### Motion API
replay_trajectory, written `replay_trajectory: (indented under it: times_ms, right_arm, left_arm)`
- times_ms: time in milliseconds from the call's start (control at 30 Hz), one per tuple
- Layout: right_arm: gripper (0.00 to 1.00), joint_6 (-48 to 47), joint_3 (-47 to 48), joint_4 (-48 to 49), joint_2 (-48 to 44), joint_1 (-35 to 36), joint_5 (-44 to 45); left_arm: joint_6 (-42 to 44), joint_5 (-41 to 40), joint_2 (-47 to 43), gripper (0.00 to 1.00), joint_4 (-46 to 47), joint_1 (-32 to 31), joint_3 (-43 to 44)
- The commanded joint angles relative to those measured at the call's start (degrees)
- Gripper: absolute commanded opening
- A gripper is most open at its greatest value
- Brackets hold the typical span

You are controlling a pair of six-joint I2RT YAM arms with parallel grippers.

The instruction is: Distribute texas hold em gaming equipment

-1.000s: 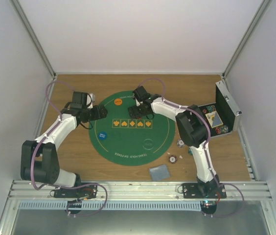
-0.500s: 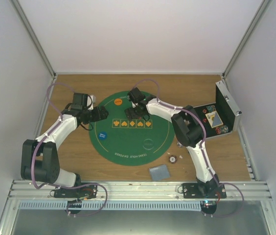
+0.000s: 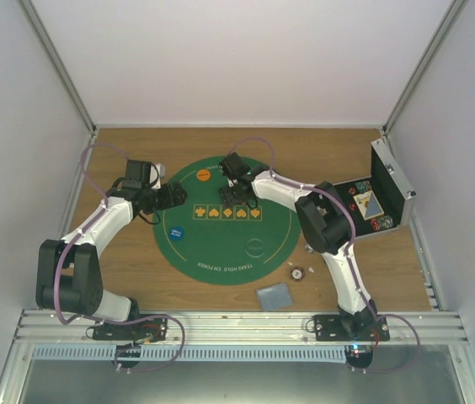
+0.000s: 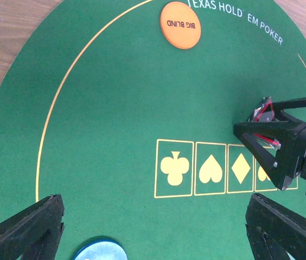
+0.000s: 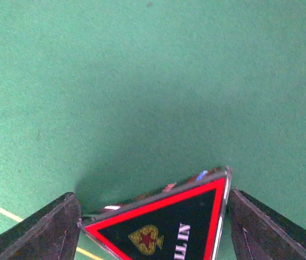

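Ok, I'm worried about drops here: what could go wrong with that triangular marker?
The triangular all-in marker sits tilted between the right gripper's fingers, caught only at two corners, so it may pivot and drop onto the green mat. The open left gripper hovers close by; the arms could bump.

Right gripper (image 3: 236,195) farther left, narrower.

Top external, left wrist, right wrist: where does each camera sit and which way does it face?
Top external: above and behind the bases, looking down on the green mat; both arms show.
Left wrist: low over the mat's left side, facing across it toward the right gripper; the left gripper, open, frames the bottom corners.
Right wrist: close above the mat, facing down; its fingers hold the triangular marker.
Shared: both wrist views show that marker.
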Motion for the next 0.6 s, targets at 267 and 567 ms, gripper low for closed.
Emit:
replay_trajectory:
  times_ms: [267,567]
  right_arm:
    - [0.69,1.2,-7.5,-2.4,-6.6,-0.6,3.8]
    - [0.64,2.5,-19.9,1.9,-14.7,-7.6,4.8]
  left_arm:
    - [-1.2,-0.2,-0.4,0.93,1.9,0.3,-0.8]
    - [-2.2,-1.0,-2.3,0.93,1.9,0.3,-2.5]
